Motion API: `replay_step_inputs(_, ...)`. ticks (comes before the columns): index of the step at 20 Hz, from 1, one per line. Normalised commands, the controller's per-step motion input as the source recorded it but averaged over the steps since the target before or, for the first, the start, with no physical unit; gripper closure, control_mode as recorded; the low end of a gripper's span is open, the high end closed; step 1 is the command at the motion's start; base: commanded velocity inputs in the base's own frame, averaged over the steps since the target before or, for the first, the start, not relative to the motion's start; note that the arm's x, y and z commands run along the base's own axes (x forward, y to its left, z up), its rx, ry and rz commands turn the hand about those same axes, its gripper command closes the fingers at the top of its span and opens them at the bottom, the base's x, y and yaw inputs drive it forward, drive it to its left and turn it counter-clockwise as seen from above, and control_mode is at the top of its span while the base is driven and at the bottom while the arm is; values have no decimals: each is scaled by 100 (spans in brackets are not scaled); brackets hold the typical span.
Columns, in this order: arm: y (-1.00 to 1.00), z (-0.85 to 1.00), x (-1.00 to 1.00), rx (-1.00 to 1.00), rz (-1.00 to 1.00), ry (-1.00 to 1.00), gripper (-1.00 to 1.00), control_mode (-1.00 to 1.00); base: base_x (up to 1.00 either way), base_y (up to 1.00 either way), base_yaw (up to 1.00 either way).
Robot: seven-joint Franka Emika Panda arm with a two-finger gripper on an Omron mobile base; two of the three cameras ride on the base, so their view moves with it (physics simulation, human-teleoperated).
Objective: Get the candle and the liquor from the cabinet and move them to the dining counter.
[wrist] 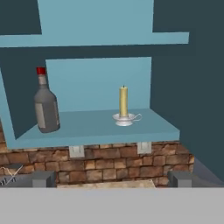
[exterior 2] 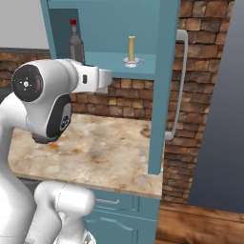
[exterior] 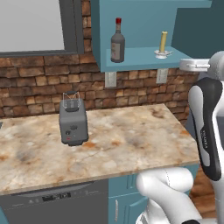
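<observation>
End effector point(wrist: 112, 178) agape; fingertips point(wrist: 43, 178) edge-cropped

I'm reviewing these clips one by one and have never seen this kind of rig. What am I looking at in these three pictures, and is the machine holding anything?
This is a rendered kitchen with a white robot arm on a base that can drive. Two pictures come from cameras on the base, behind the arm to its left and right. The third looks along the gripper, whose dark finger tips stand wide apart: it is open and holds nothing. Ahead is an open teal cabinet; on its shelf stand a dark bottle with a red cap and, apart to its right, a yellow candle in a pale holder. Below, a toaster sits on the marbled counter.
</observation>
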Motion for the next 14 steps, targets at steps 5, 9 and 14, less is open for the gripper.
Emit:
replay_step_inputs(5, -19, 0, 6, 0, -1, 0, -100, -100, 0, 0, 0)
replay_step_inputs(9, -14, 0, 18, 0, 0, 0, -100, -100, 0, 0, 0)
replay_step_inputs(14, -1, 0, 33, 0, 0, 0, -100, -100, 0, 0, 0)
